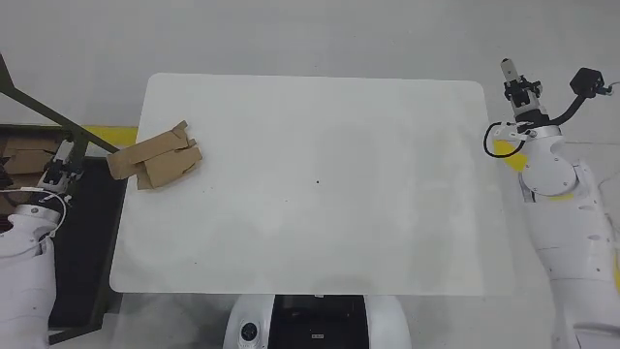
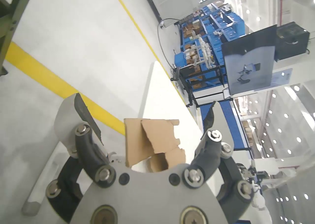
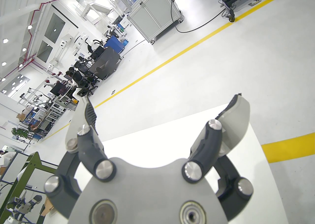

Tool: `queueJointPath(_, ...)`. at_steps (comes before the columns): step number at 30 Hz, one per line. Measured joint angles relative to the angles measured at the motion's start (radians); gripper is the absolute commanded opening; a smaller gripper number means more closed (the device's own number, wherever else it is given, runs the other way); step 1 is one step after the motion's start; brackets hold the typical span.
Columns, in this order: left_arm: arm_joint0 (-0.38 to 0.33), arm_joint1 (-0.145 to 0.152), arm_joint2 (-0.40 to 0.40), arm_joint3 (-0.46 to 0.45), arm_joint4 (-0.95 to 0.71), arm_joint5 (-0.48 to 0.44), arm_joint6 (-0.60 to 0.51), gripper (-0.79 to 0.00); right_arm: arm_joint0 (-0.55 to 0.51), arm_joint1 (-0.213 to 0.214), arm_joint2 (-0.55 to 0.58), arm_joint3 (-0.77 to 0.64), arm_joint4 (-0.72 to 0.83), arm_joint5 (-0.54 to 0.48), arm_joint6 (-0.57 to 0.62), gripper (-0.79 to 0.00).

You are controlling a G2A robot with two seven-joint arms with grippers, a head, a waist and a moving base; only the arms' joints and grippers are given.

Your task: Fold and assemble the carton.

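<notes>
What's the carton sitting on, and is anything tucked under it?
The carton rests on the white table, at its side edge. Nothing pokes out around it; anything beneath its overlapping flaps is covered.

No words, numbers or labels can be read anywhere. The carton (image 1: 155,160) on the white table (image 1: 320,233) shows plain brown faces (the same from above and from the left wrist). In the room behind, a pale board (image 2: 281,78) beside a dark screen (image 2: 248,67) carries bluish markings too small to make out.
</notes>
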Motion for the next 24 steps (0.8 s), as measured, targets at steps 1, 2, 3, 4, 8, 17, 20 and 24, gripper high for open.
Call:
queueJointPath(1,-0.012,0.000,0.006,0.021,0.015,0.002,0.005,0.000,0.000,0.000,0.000,0.000,0.000,0.000,0.000,0.000)
queueJointPath(2,-0.023,0.001,0.013,0.042,0.030,0.002,0.009,0.000,0.000,0.000,0.000,0.000,0.000,0.000,0.000,0.000)
queueJointPath(3,-0.038,0.002,0.022,0.070,0.047,0.004,0.008,0.000,0.000,0.000,0.000,0.000,0.000,0.000,0.000,0.000)
queueJointPath(4,-0.050,0.002,0.030,0.090,0.059,0.006,0.008,0.000,0.000,0.000,0.000,0.000,0.000,0.000,0.000,0.000)
queueJointPath(8,-0.103,0.000,0.064,0.168,0.094,-0.007,-0.005,0.000,0.000,0.000,0.000,0.000,0.000,0.000,0.000,0.000)
queueJointPath(17,-0.189,-0.003,0.096,0.290,0.071,-0.116,-0.071,0.000,0.000,0.000,0.000,0.000,0.000,0.000,0.000,0.000)
queueJointPath(20,-0.213,-0.005,0.112,0.313,0.075,-0.133,-0.085,0.000,0.000,0.000,0.000,0.000,0.000,0.000,0.000,0.000)
queueJointPath(24,-0.241,-0.008,0.132,0.334,0.090,-0.155,-0.087,0.000,0.000,0.000,0.000,0.000,0.000,0.000,0.000,0.000)
